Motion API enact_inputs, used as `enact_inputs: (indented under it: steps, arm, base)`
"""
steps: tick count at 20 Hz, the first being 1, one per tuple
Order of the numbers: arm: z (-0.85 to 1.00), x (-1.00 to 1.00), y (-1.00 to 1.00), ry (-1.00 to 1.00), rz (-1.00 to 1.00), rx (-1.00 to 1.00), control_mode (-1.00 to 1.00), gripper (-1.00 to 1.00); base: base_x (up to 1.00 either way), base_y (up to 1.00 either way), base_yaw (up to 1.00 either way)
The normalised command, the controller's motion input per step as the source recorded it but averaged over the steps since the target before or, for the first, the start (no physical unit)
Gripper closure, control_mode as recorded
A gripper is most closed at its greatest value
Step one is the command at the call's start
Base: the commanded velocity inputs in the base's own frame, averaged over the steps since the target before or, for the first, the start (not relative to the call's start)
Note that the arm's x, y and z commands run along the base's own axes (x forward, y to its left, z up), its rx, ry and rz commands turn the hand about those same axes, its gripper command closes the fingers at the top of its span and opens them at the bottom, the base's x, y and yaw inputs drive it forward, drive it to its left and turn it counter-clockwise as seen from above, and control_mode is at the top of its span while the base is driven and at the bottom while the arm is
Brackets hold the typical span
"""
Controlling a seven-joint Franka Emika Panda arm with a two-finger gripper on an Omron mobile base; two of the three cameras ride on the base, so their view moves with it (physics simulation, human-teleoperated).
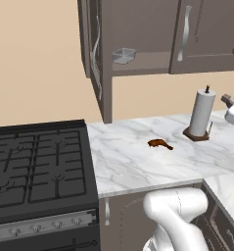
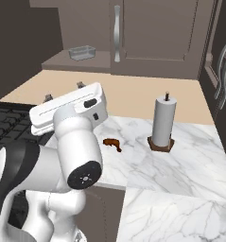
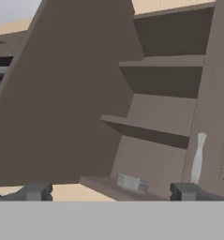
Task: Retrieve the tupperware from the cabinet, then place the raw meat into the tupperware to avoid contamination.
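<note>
Up in the wall cabinet (image 1: 138,29), whose left door stands swung open, the tupperware (image 1: 124,55) sits on the bottom shelf near the front edge, a small pale translucent box with nothing in it. From the right base view the same container (image 2: 82,52) rests on that open shelf, left of the closed door and its long silver handle (image 2: 117,33). From the hand camera the tupperware (image 3: 131,183) appears low on the bottom shelf, with more bare shelves stacked above it and the open door sweeping across the left.

Down on the marble counter (image 1: 138,162) the raw meat (image 1: 159,143) lies on its own, well apart from the cabinet shelf. A paper towel roll (image 1: 201,114) stands upright on its dark base to the right of the meat, near but not touching it. A black stove (image 1: 37,166) adjoins the counter on the left.

The gripper (image 3: 111,191) points toward the cabinet, its two dark fingers (image 3: 36,191) spread wide with nothing between them; the tupperware shows in the gap, farther off, untouched.
</note>
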Motion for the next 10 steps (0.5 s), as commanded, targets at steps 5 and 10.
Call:
enact_inputs:
  steps: [5, 10]
  arm:
    - [0.16, 0.58, 0.0, -0.05, -0.06, 0.06, -1.0, -1.0]
    - [0.16, 0.57, 0.0, -0.03, -0.02, 0.11, -1.0, -1.0]
  base:
    - [0.0, 0.0, 0.0]
    - [0.0, 0.0, 0.0]
